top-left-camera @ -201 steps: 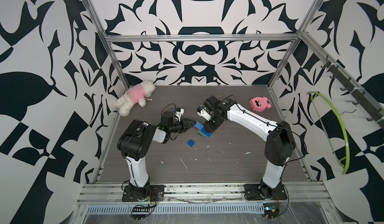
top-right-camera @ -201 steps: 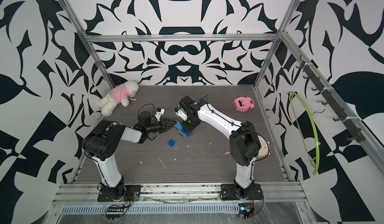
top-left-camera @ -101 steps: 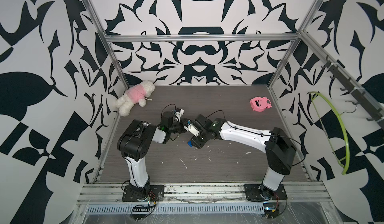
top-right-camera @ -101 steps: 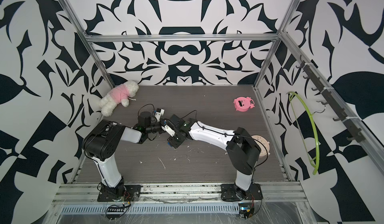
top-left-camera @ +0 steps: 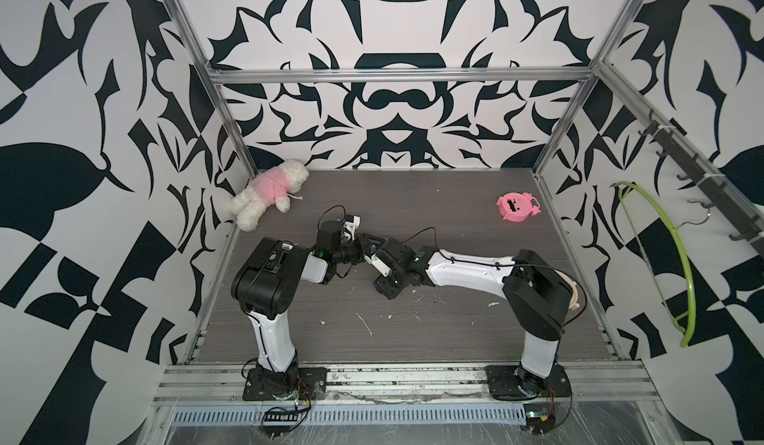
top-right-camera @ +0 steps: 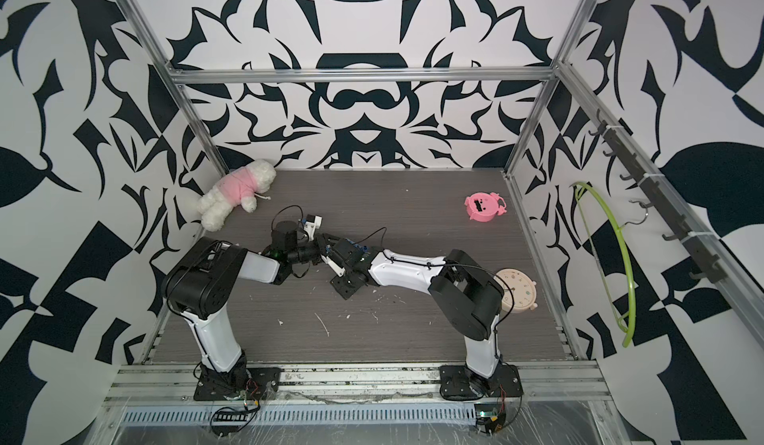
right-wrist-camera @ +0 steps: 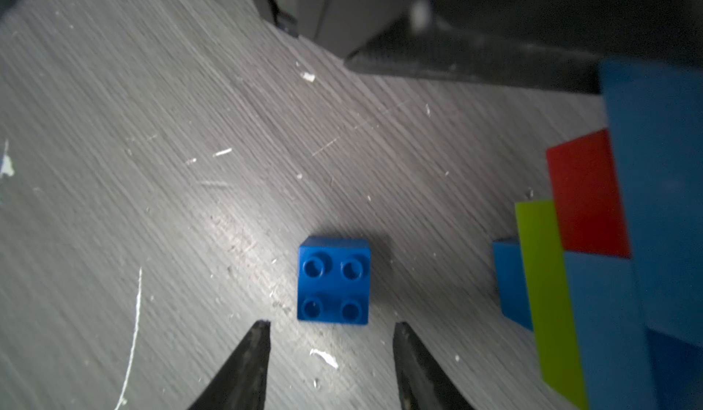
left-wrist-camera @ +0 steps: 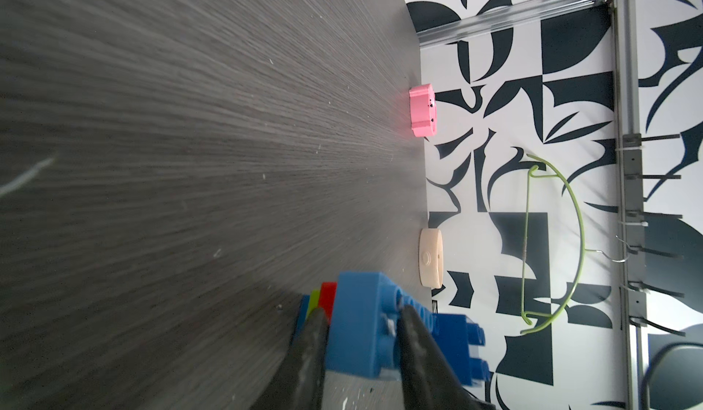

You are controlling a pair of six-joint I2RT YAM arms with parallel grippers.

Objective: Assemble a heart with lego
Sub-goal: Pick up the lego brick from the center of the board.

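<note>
Blue brick (right-wrist-camera: 333, 280) ahead of the black right pincer (right-wrist-camera: 331, 323); heart (right-wrist-camera: 586, 198) blue, lime green, red; grey wood-grain tabletop (right-wrist-camera: 152, 122); black-and-white walls (top-left-camera: 392, 112).

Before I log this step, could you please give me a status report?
Left claw shut on heart. Right claw open, aimed at loose blue brick. Nothing between them.

Both arms looked alike: the left arm (top-left-camera: 270, 331) and the right arm (top-left-camera: 467, 267) had white shells between bulky black joints. A thin black cable (top-left-camera: 428, 228) looped off each wrist. Each arm stood on a black base plate (top-left-camera: 310, 381). I saw a green light (top-left-camera: 319, 252) by the left wrist. The fingers (right-wrist-camera: 243, 366) were black, tapering to blunt points.
</note>
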